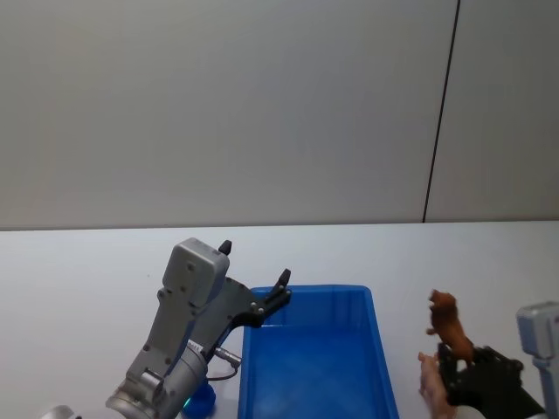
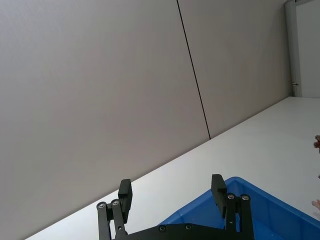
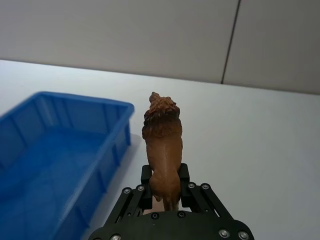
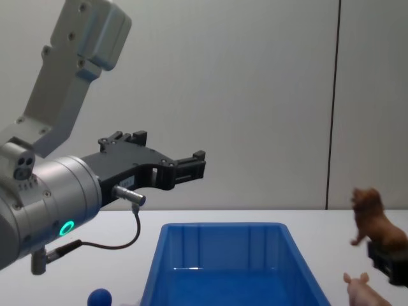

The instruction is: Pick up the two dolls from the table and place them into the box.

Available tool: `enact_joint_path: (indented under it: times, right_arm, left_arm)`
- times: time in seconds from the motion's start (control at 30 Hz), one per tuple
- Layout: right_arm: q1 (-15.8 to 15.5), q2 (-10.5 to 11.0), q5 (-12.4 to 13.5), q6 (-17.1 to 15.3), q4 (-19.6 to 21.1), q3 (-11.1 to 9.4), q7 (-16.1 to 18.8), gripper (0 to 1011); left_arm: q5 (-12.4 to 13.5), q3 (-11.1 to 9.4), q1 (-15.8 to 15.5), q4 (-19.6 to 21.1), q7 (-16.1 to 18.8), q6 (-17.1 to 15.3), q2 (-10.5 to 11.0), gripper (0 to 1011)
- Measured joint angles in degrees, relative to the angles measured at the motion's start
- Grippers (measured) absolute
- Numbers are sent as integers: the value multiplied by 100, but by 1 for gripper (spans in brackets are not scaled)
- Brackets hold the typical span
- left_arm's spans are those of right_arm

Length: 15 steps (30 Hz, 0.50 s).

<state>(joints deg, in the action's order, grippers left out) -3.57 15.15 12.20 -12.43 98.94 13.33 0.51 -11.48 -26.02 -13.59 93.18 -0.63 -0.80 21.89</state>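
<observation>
The reddish-brown doll [image 1: 449, 325] [image 3: 162, 142] [image 4: 372, 217] stands upright in the air with my right gripper [image 1: 461, 362] [image 3: 165, 181] [image 4: 387, 255] shut on its hind part, to the right of the blue box [image 1: 307, 291] [image 3: 80, 98] [image 4: 223, 225] and above the table [image 1: 87, 279]. The pale pink doll [image 1: 428, 381] [image 4: 359, 290] lies low just beside that gripper, partly hidden. My left gripper [image 1: 255, 264] [image 2: 171, 192] [image 4: 169, 150] hangs open and empty above the box's [image 2: 260, 202] far left corner.
A small blue round object [image 1: 199, 399] [image 4: 100, 297] sits by the box's left side under my left arm. White tabletop stretches to the left and behind the box. A grey wall with a dark vertical seam [image 1: 441, 113] stands behind.
</observation>
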Motion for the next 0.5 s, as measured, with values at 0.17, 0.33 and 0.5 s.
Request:
enact_joint_path:
  times: [0.17, 0.33, 0.5]
  right_arm:
    - [126, -94, -89, 2, 58, 68, 238, 280]
    - [303, -241, -182, -7, 33, 169, 551, 280]
    - [505, -420, -277, -42, -109, 290, 913, 280]
  left_arm:
    - [0, 0, 0, 0, 0, 0, 0, 1001]
    - [0, 0, 0, 0, 0, 0, 0, 1001]
    - [0, 0, 0, 0, 0, 0, 0, 1001]
